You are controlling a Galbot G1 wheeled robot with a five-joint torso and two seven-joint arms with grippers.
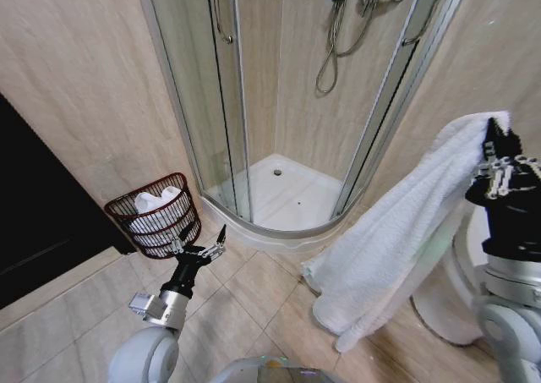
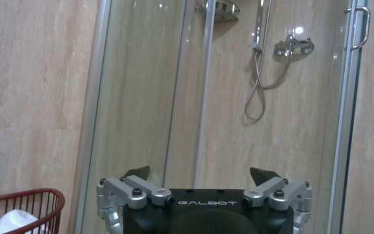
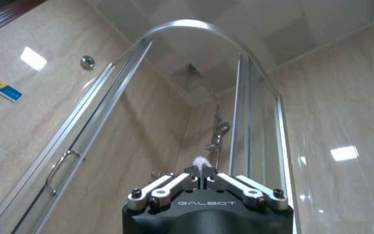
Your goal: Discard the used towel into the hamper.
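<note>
The used towel [image 1: 397, 239], large and white, hangs from my raised right gripper [image 1: 494, 139] at the right and trails down to the floor tiles. In the right wrist view that gripper [image 3: 202, 176] is shut, with a tuft of the towel [image 3: 202, 162] pinched at its tips. The hamper [image 1: 155, 216], a dark red-brown ribbed basket holding white cloth, stands on the floor at the left against the wall. Just in front of it, low down, my left gripper [image 1: 201, 244] is open and holds nothing. The left wrist view shows this gripper [image 2: 200, 173] beside the hamper's rim [image 2: 41, 193].
A curved glass shower enclosure [image 1: 228, 104] with a white tray [image 1: 283, 195] fills the corner behind. A dark door [image 1: 34, 222] is at the far left. A white rounded fixture [image 1: 448, 311] sits behind the hanging towel. Beige floor tiles [image 1: 254, 290] lie between hamper and towel.
</note>
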